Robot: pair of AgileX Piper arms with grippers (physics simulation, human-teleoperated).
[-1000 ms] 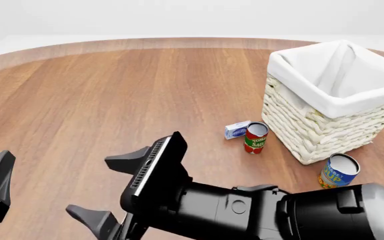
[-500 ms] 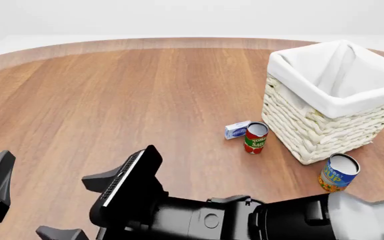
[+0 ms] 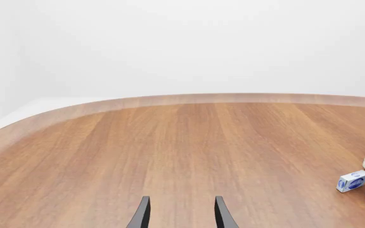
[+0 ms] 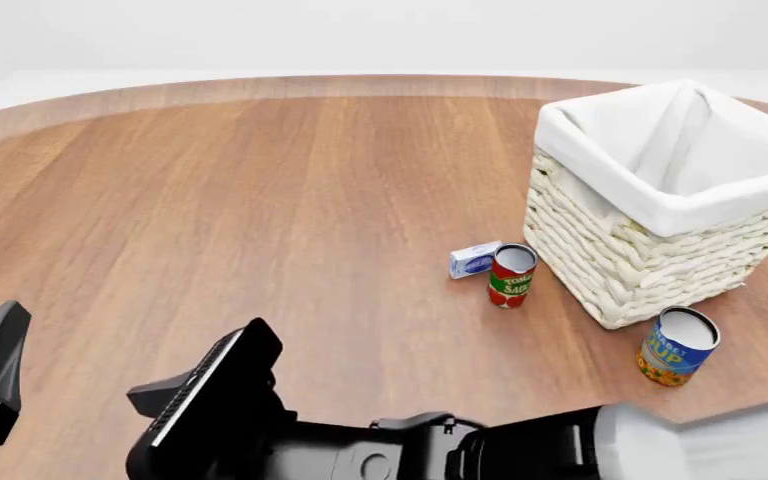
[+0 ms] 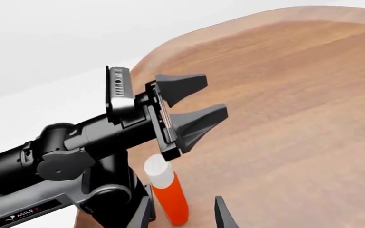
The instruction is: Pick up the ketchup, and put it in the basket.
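The ketchup (image 5: 168, 192), a red-orange bottle with a white cap, shows only in the right wrist view. It stands upright by the table's near left edge, close to the left arm's base. My right gripper (image 5: 182, 216) is open, and the bottle stands between or just ahead of its fingertips (image 5: 146, 214), nearer one finger. In the front view the right arm (image 4: 224, 400) crosses the bottom edge and hides the bottle. My left gripper (image 3: 181, 216) is open and empty. It also shows in the right wrist view (image 5: 214, 95). The basket (image 4: 624, 270) stands at the far right.
A red-and-green tomato sauce can (image 4: 511, 275) and a small blue-and-white box (image 4: 474, 259) stand just left of the basket. A blue-and-orange can (image 4: 675, 346) stands in front of the basket. The left arm's body (image 5: 74, 152) is close beside the ketchup.
My right arm has swung further left and toward the table's near edge, sinking lower in the front view. The left gripper and the table's objects have not moved.
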